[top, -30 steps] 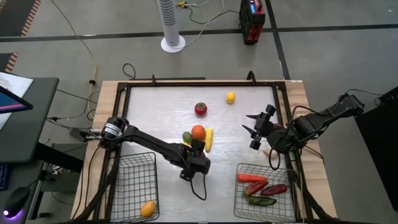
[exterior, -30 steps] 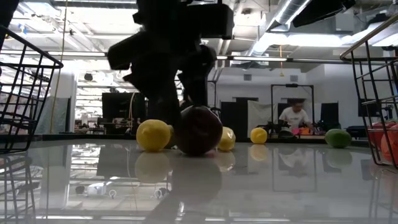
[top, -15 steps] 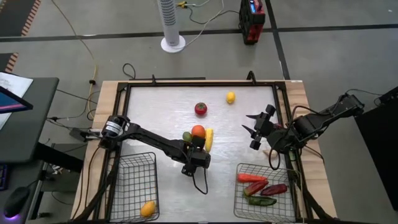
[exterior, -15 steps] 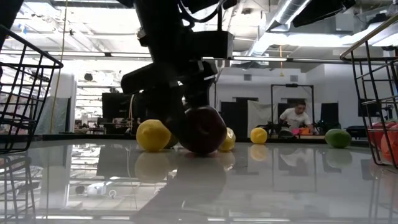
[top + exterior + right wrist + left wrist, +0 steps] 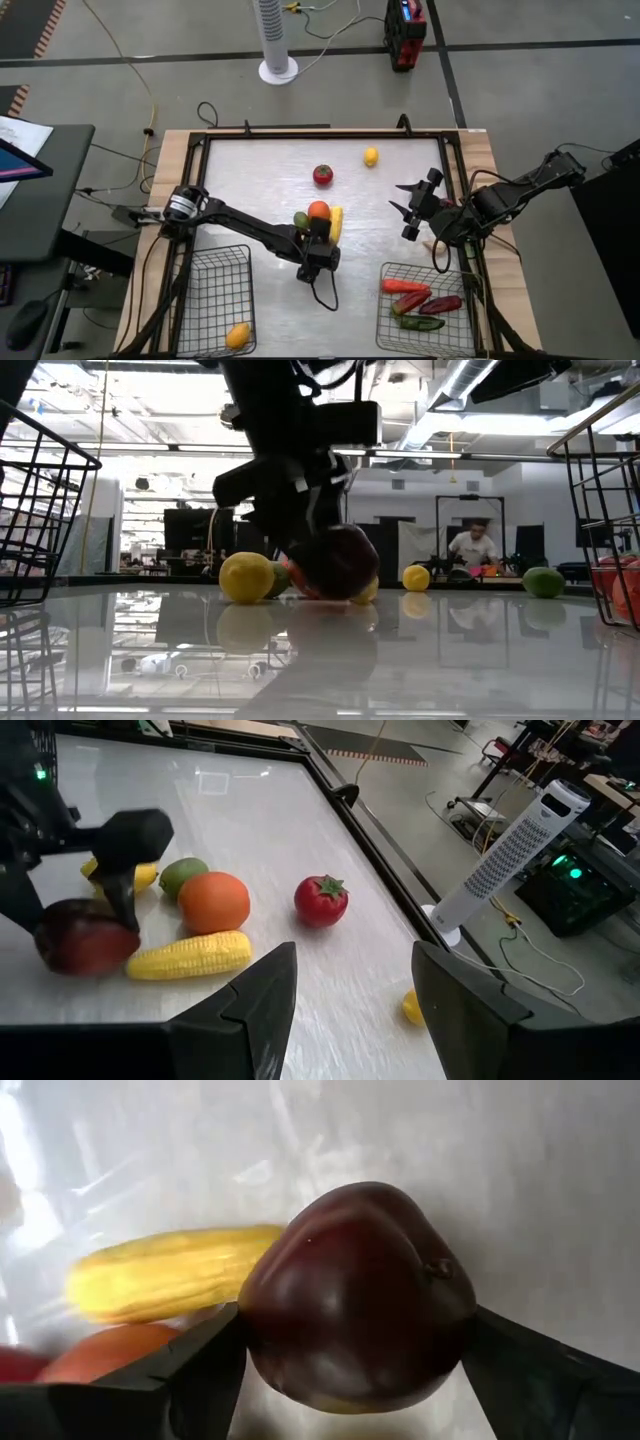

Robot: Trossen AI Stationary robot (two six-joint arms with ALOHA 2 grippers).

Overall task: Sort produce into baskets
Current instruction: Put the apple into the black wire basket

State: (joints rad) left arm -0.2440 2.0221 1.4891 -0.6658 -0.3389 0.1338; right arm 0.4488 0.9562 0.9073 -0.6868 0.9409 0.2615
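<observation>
The left hand (image 5: 350, 1370) is gripping a dark purple fruit (image 5: 355, 1295) between its two fingers (image 5: 185, 1370), near the middle of the white surface (image 5: 260, 165). The fruit is sitting just beside a yellow corn cob (image 5: 190, 956), an orange (image 5: 212, 901) and a green lime (image 5: 182, 876). The right hand (image 5: 408, 212) is hovering with fingers spread at the surface's right side. Two wire baskets (image 5: 213, 300) are standing at the near edge.
</observation>
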